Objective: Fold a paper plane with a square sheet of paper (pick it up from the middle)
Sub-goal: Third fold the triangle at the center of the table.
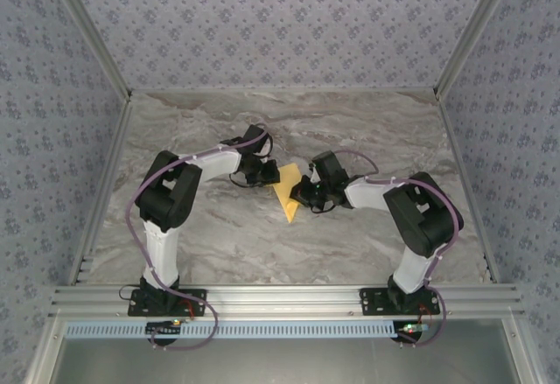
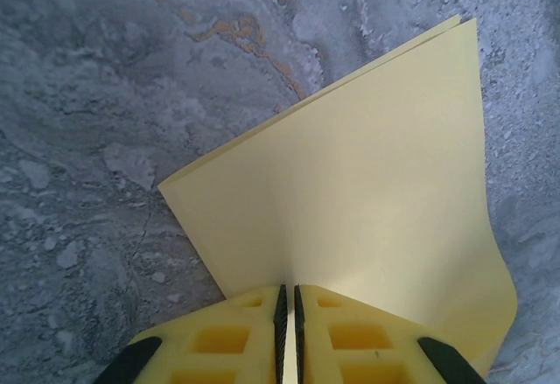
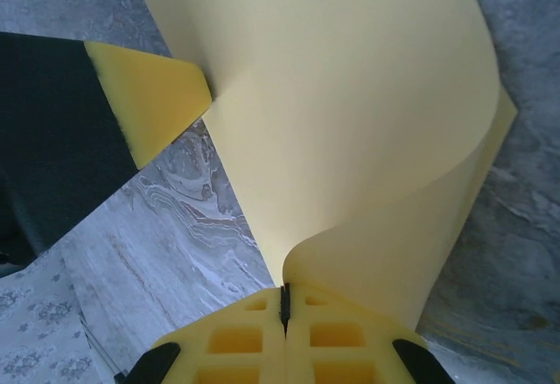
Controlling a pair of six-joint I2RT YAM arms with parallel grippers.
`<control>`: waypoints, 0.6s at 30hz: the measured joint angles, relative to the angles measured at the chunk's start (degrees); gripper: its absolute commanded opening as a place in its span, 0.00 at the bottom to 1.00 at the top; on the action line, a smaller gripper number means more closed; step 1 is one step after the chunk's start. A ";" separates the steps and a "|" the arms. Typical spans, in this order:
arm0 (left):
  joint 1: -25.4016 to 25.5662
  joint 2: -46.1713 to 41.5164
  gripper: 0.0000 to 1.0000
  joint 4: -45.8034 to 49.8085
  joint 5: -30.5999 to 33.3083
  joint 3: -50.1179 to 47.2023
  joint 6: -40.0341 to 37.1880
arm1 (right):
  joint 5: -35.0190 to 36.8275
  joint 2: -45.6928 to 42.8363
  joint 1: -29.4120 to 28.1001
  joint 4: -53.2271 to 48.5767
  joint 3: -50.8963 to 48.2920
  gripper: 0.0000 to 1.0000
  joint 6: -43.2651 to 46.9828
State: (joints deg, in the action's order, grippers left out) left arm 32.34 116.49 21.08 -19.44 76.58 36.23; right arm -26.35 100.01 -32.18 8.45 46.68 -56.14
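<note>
The yellow-orange sheet of paper (image 1: 288, 193) lies as a folded, pointed shape between the two grippers on the middle of the marble table. My left gripper (image 1: 267, 177) is part open over the paper (image 2: 367, 183) at its upper left edge; the sheet shows between the open pads. My right gripper (image 1: 304, 197) is shut on the paper (image 3: 350, 95) from the right, and the sheet curls upward from its jaws. The left gripper's yellow finger (image 3: 153, 91) shows at the sheet's left edge in the right wrist view. No finished paper plane is visible.
The grey marble table (image 1: 219, 244) lies under both arms. Patterned walls and aluminium rails (image 1: 280, 296) bound the workspace on all sides.
</note>
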 measured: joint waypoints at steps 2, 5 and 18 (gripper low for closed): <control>0.00 0.00 0.15 0.00 0.04 0.00 -0.02 | -0.02 0.42 0.00 0.61 0.02 0.04 0.00; 0.00 0.00 0.15 0.04 0.07 0.00 -0.20 | 0.00 1.18 0.00 1.14 0.09 0.04 0.00; 0.00 0.02 0.15 0.13 0.22 0.00 -0.20 | -0.02 2.54 0.00 2.75 0.52 0.04 0.00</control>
State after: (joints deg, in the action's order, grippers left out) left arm 32.34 116.51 21.21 -19.22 76.58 36.03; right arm -26.37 102.54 -32.18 11.20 47.20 -56.14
